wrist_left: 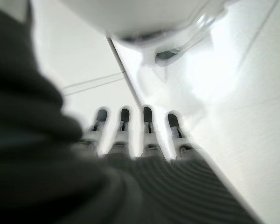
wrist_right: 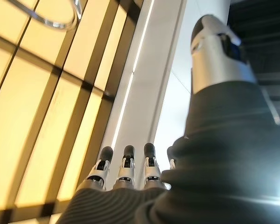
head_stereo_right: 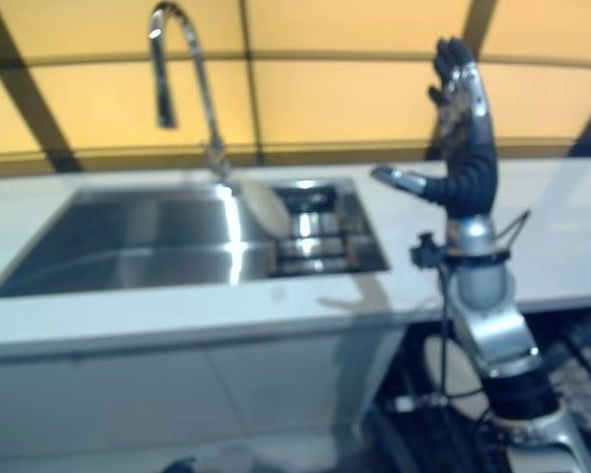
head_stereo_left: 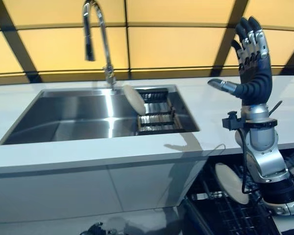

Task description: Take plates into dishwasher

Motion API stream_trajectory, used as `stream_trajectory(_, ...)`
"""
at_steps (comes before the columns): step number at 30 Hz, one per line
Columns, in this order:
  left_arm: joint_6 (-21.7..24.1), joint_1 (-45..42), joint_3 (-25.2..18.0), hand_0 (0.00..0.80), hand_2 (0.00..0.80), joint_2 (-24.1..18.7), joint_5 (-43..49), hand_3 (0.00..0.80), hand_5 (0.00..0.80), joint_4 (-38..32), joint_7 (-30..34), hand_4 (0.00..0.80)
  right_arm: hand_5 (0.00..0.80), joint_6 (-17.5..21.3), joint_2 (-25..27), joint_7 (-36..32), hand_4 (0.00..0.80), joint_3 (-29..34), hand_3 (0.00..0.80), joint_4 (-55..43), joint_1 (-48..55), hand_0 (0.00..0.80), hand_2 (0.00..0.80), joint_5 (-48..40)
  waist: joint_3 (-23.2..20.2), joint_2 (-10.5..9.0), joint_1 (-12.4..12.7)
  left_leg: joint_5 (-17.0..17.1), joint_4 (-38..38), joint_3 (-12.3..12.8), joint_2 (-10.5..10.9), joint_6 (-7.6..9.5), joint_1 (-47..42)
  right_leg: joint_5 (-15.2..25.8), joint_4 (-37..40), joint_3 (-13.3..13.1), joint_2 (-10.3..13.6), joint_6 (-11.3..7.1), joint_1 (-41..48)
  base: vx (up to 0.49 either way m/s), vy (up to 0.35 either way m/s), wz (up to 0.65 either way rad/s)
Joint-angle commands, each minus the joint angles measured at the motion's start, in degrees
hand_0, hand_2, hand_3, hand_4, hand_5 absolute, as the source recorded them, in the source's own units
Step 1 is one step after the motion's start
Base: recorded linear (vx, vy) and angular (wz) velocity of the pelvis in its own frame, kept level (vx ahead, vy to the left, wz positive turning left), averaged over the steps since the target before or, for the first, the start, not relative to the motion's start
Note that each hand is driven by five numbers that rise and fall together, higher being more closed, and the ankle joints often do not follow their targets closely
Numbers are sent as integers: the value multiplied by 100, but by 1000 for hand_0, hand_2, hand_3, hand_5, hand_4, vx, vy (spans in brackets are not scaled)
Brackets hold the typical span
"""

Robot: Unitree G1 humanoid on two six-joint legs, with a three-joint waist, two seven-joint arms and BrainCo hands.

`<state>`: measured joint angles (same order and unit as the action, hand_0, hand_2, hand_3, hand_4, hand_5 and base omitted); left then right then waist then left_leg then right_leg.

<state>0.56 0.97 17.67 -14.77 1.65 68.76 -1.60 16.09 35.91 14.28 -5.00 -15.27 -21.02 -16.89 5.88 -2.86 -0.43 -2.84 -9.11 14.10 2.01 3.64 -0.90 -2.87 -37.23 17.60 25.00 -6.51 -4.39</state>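
A pale plate stands on edge in the dark rack at the right end of the sink. Another pale plate stands in the dishwasher's wire basket low on the right, partly behind my right arm. My right hand is raised above the counter, to the right of the sink, open with fingers straight up and thumb stuck out; it holds nothing. My left hand just shows at the bottom edge of both eye views, and in the left wrist view it appears with fingers straight and empty, against a white surface.
A tall curved faucet rises behind the sink, close to the plate in the rack. The white counter surrounds the sink, with yellow panels behind it. White cabinet fronts lie below, left of the open dishwasher.
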Motion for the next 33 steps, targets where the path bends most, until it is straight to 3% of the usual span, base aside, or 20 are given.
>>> stream_trajectory(1,-7,152,94,0,0,-211,197,0,0,-363,-63,0,0,236,215,-61,0,385,0,46,-558,0,0,-23,324,11,18,-589,795,-539,351,384,-541,795,-820,-276,-673,189,150,161,196,58)
stream_trajectory(4,-131,209,109,0,0,-295,179,0,0,-388,-72,0,0,76,223,-5,0,258,0,361,-902,0,0,-6,329,133,102,-399,1092,-702,244,318,-646,315,81,-334,-1236,301,-102,111,54,27)
stream_trajectory(6,-204,280,30,0,0,-350,260,0,0,-354,-49,0,0,-41,264,2,0,209,0,533,-1134,0,0,-43,311,183,153,-318,1187,-709,151,275,-621,337,1130,-254,-1546,309,-83,86,-30,36)
stream_trajectory(7,-219,288,24,0,0,-358,264,0,0,-346,-47,0,0,-50,273,-6,0,205,0,556,-1158,0,0,-68,309,184,159,-314,1191,-717,144,267,-618,341,1288,-262,-1591,297,-73,135,-97,29)
stream_trajectory(8,-275,332,-25,0,0,-405,348,0,0,-315,-15,0,0,-146,309,37,0,191,0,644,-1253,0,0,-86,269,162,180,-326,1211,-867,121,208,-586,386,2371,-479,-1965,206,9,133,-115,32)
stream_trajectory(11,-213,298,-55,0,0,-392,500,0,0,-191,-8,0,0,-396,325,55,0,219,0,733,-1332,0,0,-75,234,100,195,-371,1136,-1117,222,156,-556,569,3516,-919,-2353,91,-105,143,-111,43)
stream_trajectory(18,-57,196,-254,0,0,-414,600,0,0,-92,77,0,0,-856,376,13,0,155,0,772,-1347,0,0,198,165,60,252,-464,1104,-1521,342,189,-686,693,3825,-1200,-2477,158,62,155,-156,47)
stream_trajectory(29,54,-97,-441,0,0,-278,543,0,0,-155,163,0,0,-1143,702,-380,0,-15,0,1028,-1321,0,0,781,-79,2,303,-507,1394,-1147,163,15,-924,304,4222,-815,-2495,314,757,134,-187,13)
stream_trajectory(33,93,-230,-482,0,0,-266,525,0,0,-259,101,0,0,-1046,1308,-466,0,-87,0,1304,-1369,0,0,2074,-79,-6,303,-550,1359,-1013,120,-17,-943,225,4223,-762,-2502,341,828,63,-82,1)
